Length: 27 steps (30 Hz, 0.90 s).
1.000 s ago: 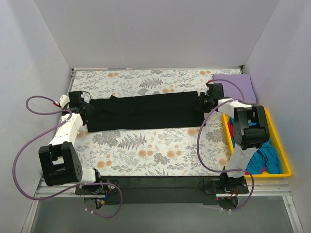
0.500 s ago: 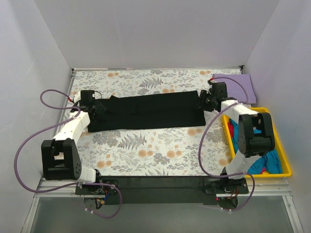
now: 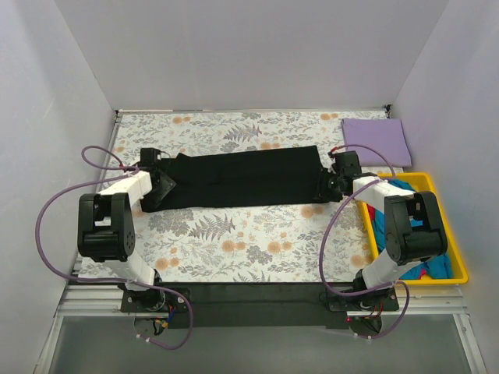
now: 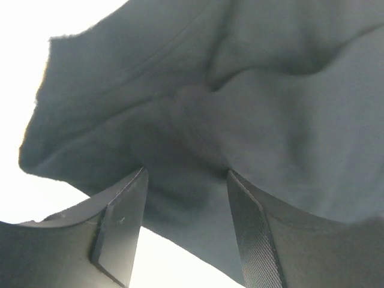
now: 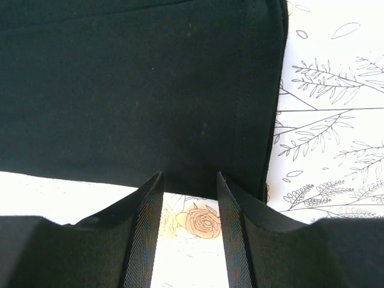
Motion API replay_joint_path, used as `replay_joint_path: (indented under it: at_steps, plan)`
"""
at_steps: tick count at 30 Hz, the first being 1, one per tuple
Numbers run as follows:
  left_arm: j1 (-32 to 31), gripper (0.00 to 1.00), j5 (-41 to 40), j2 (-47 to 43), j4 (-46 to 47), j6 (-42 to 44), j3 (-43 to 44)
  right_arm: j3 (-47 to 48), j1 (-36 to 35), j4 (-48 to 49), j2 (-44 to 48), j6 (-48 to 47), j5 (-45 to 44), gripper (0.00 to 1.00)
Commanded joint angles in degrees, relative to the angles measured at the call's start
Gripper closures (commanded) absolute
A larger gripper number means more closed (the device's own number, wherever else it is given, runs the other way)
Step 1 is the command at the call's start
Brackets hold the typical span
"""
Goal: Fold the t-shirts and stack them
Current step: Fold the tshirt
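Black shirt (image 3: 242, 178), folded to a long strip, lies stretched between the two grippers, one at each end. The step in hand looks to be the crosswise fold, which calls for a firm pinch on an end and a carry across toward the other. The left gripper (image 4: 186, 171) stands half open over the rumpled end, gripping nothing. The right gripper (image 5: 189, 174), likewise half open and empty, hovers at the hem's near corner, the folded lavender shirt (image 3: 376, 140) lying just beyond it

Black t-shirt (image 3: 242, 178), grey-and-orange floral cloth (image 3: 234, 234)
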State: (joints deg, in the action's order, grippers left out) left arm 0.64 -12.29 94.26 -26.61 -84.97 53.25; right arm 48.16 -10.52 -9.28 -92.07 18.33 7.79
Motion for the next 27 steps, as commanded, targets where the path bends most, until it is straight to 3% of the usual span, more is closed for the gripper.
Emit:
replay_joint_path:
  at_steps: [1, 7, 11, 14, 17, 21, 24, 27]
  plan:
    - [0.15, 0.46, -2.47, 3.64, -0.72, 0.24, 3.07, -2.54, -0.11, -7.06, -0.30, -2.68, -1.64, 0.52]
    - [1.11, 0.46, -4.84, 14.71, -4.41, 2.61, 14.39, -7.20, -7.65, -20.41, 5.49, -5.05, 0.90, 0.51]
    - [1.29, 0.46, -4.68, 23.92, -6.78, 4.54, 26.24, -9.49, -22.03, -28.68, 9.45, -4.35, 8.79, 0.50]
    - [0.50, 0.44, -3.44, 30.78, -8.37, 7.08, 36.26, -7.57, -31.09, -31.67, 11.21, -4.79, 11.19, 0.49]
    - [-2.20, 0.38, -1.07, 35.10, -8.11, 10.43, 42.62, 0.77, -36.48, -36.68, 10.51, -8.99, 9.01, 0.47]
    - [-4.07, 0.28, -0.19, 32.93, -4.08, 14.65, 46.76, 10.71, -36.94, -38.10, 9.99, -14.89, 2.69, 0.39]
    - [-4.86, 0.26, -1.41, 28.54, -2.66, 15.45, 47.03, 15.72, -35.62, -37.92, 6.23, -19.98, -4.09, 0.34]
    - [-6.44, 0.25, -4.40, 23.62, -2.83, 15.71, 47.21, 18.19, -32.99, -35.64, 1.83, -22.19, -3.92, 0.34]
